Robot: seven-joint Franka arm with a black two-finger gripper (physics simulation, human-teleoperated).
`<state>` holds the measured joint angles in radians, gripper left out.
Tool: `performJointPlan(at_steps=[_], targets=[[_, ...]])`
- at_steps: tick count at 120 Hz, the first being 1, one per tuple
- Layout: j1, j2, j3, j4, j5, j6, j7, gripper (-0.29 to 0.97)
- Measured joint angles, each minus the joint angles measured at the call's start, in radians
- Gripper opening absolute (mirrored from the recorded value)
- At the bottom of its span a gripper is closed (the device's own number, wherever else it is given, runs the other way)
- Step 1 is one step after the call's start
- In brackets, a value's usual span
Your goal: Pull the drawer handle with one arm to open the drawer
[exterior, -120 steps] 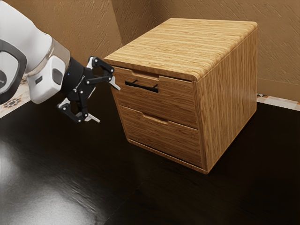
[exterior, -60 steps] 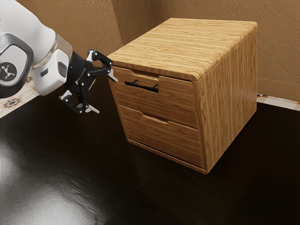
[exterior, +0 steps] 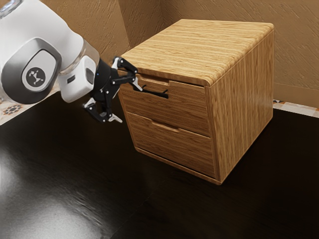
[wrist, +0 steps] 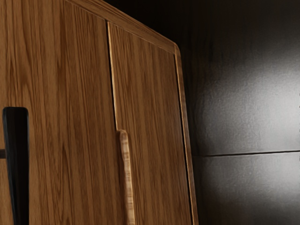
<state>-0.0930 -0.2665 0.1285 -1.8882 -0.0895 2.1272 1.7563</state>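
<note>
The black handle [exterior: 153,92] lies across the upper drawer [exterior: 169,109] of the wooden cabinet [exterior: 239,94], just under the cabinet's top, and the drawer front sits flush with the cabinet's face. Below it in the cabinet is a lower drawer [exterior: 172,144] with a wooden lip pull [exterior: 164,127]. The claw [exterior: 123,102] is spread wide at the cabinet's front corner, gripping nothing; its upper fingertip [exterior: 136,85] reaches the handle's near end. The arm [exterior: 50,50] carries a small white emblem [exterior: 35,75] on a grey cap

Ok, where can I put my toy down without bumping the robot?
The cabinet's wooden top is bare. So is the dark floor in front of it. It's crowded by the black drawer handle, where the open jaws are.
</note>
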Motion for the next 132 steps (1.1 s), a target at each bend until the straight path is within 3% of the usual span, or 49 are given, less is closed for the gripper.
performJointPlan(at_steps=[132], targets=[[-0.005,0.050,0.001,-0.042,-0.024,0.162,-0.072,0.68]])
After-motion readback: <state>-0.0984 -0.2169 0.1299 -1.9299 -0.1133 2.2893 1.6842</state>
